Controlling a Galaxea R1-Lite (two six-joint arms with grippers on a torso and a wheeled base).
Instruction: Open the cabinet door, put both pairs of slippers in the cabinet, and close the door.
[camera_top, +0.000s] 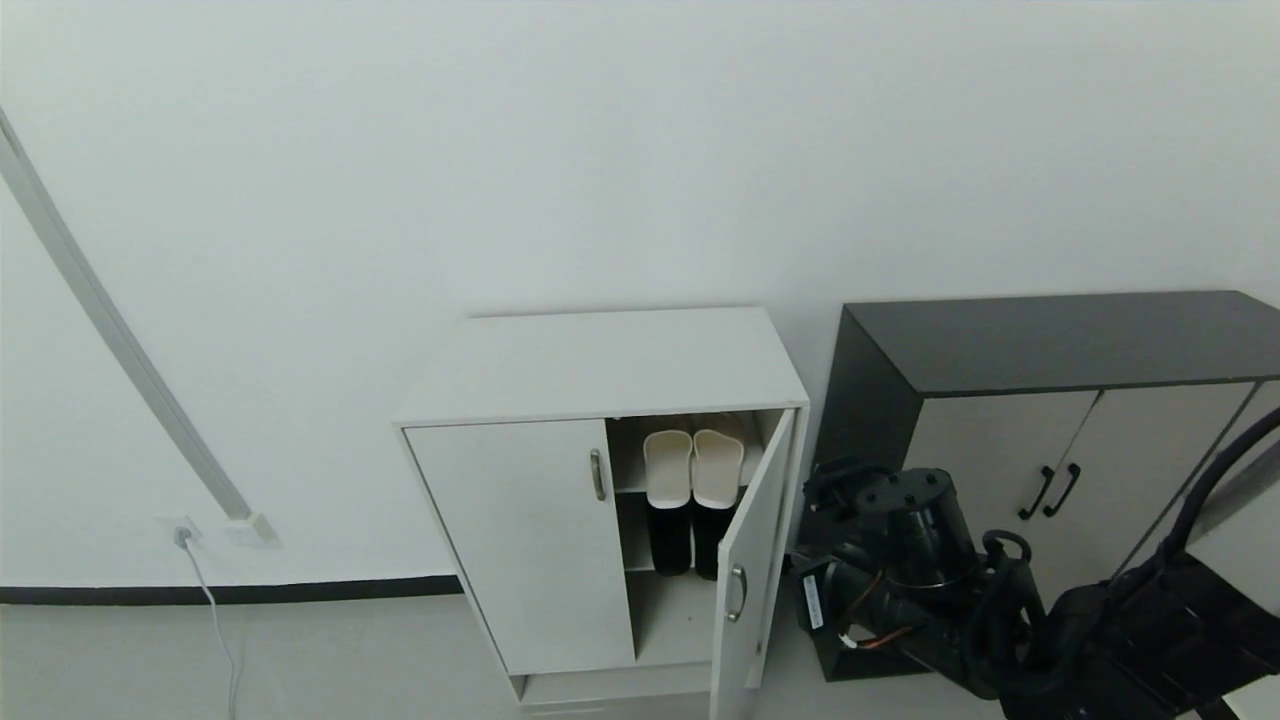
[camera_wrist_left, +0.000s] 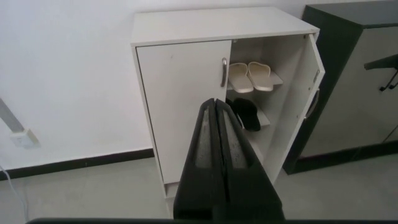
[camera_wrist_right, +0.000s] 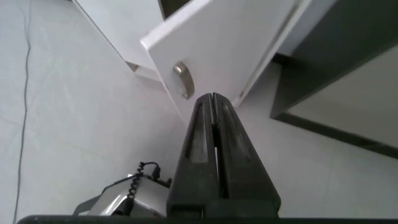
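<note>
Left jaws together, right jaws together beside handle (camera_wrist_right: 182, 79) of open cabinet door (camera_wrist_right: 236, 43), slippers (camera_top: 693, 468) shelved.

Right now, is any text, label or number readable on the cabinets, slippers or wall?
None can be read. The white cabinet, its open door, the cream slippers, the black slippers, the dark cabinet and the wall socket show no legible print.

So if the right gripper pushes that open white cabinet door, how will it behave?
The open door looks like a thin, stiff panel, so it probably swings easily without flexing. Its smooth face may let the right gripper slip; pushing near the handle seems safer.
</note>
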